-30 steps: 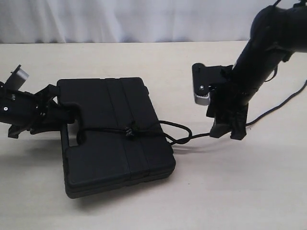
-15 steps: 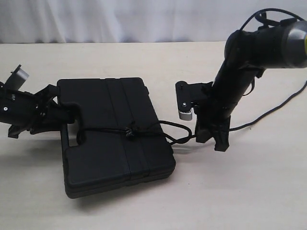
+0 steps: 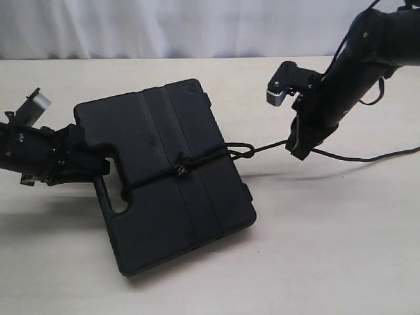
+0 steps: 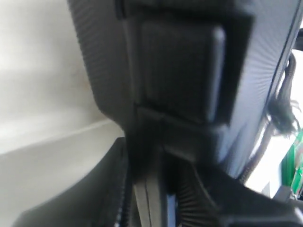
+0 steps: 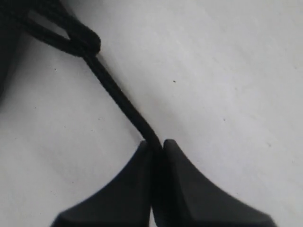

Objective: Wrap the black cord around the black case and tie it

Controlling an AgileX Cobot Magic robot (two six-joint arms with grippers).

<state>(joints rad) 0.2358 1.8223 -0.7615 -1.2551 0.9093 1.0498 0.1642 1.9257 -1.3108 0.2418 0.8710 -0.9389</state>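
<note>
Black case (image 3: 164, 177): flat, matte, grooved lid, handle slot at its left end, held up by its handle, tilted. Black cord (image 3: 203, 157) crosses the lid w/ a knot at centre, then leaves the right edge taut.

Right gripper (image 3: 295, 148): jaws pinched shut on the cord.

Vs 1 s ago: case swung round, cord no longer slack, right arm further back.

Left gripper (image 3: 82, 161) sits at the handle end. Wrist view blurred, but its jaws clamp the case.

Bright, even light washes the pale bench (image 3: 341, 262); soft shadows hug the black case (image 3: 157, 131); left wrist view blurs badly.
</note>
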